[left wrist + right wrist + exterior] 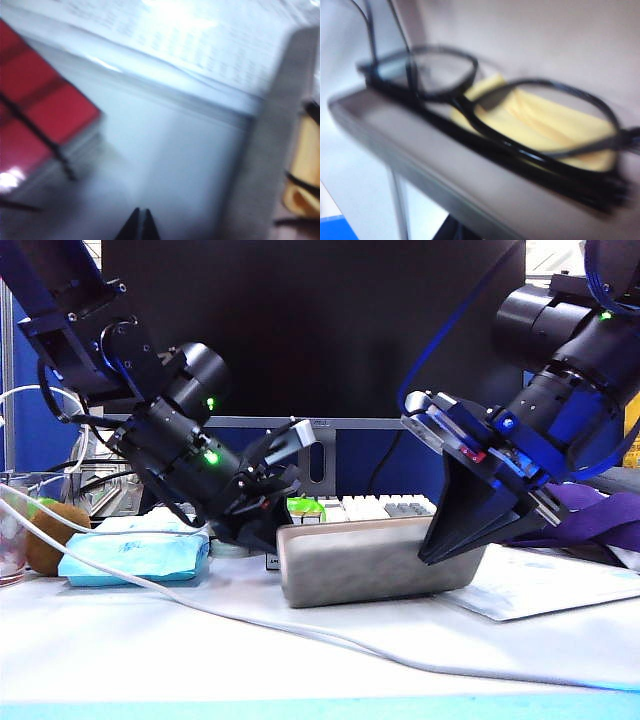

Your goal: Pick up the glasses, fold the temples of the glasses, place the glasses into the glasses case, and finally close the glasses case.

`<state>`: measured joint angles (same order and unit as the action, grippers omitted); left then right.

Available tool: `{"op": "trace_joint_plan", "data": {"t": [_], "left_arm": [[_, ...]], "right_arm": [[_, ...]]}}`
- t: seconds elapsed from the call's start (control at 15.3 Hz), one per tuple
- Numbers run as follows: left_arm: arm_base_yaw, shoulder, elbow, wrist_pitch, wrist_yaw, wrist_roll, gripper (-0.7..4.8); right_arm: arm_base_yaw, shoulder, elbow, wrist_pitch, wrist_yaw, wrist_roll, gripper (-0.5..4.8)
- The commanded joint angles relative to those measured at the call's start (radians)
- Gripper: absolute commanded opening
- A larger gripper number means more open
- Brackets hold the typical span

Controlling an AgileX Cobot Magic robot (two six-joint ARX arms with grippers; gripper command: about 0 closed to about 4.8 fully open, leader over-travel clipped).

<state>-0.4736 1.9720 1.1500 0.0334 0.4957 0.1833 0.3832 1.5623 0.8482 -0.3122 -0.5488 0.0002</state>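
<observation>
The glasses case [375,558] lies open on the white table [300,660], near the middle, its grey felt shell facing the exterior camera. Inside it are the glasses [495,130] — the right wrist view shows the thin black frame lying in the tray on the pale lining, with a folded yellow cloth [545,127] under the lenses. The temples [545,170] appear folded in along the frame's near edge, though blur makes the exact lie hard to read. In the left wrist view, the yellow cloth and a bit of black frame peek over the case's grey wall.

The left gripper [262,502] hangs low at the case's left end, tilted down toward it; its black fingertips [131,229] are pressed together with nothing between them. That view also shows a red puzzle cube [40,105] on the table, apart from the case.

The right gripper [450,535] comes down at the case's right end, its dark wedge-shaped fingers overlapping the case's upper right corner in the exterior view. The frames hardly show its tips; its fingers are closed, and I cannot see anything held.

To the left lie a light-blue tissue pack [135,550] and a kiwi [45,537] — a sheet of paper [550,585] lies to the right, and a white cable [300,630] crosses the table in front.
</observation>
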Motion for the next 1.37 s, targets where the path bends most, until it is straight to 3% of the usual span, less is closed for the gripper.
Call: {"op": "trace_joint_plan", "data": {"t": [0.07,0.52,0.72,1.37], "left_arm": [[-0.006,0.003,0.002,0.002,0.09,0.001,-0.07],[-0.006,0.003,0.002,0.027,0.209,0.0,-0.07],[-0.007,0.003,0.002,0.072,0.306,0.0,-0.07],[-0.05,0.003,0.002,0.141,0.384,-0.027,-0.07]], "right_arm": [[0.0,-0.004,0.003,0.03,-0.003,0.0,-0.06],[0.0,-0.003,0.003,0.033,0.082,0.0,-0.06],[0.0,-0.003,0.003,0.034,0.084,0.0,-0.06],[-0.001,-0.003,0.003,0.067,0.163,-0.001,-0.06]]}}
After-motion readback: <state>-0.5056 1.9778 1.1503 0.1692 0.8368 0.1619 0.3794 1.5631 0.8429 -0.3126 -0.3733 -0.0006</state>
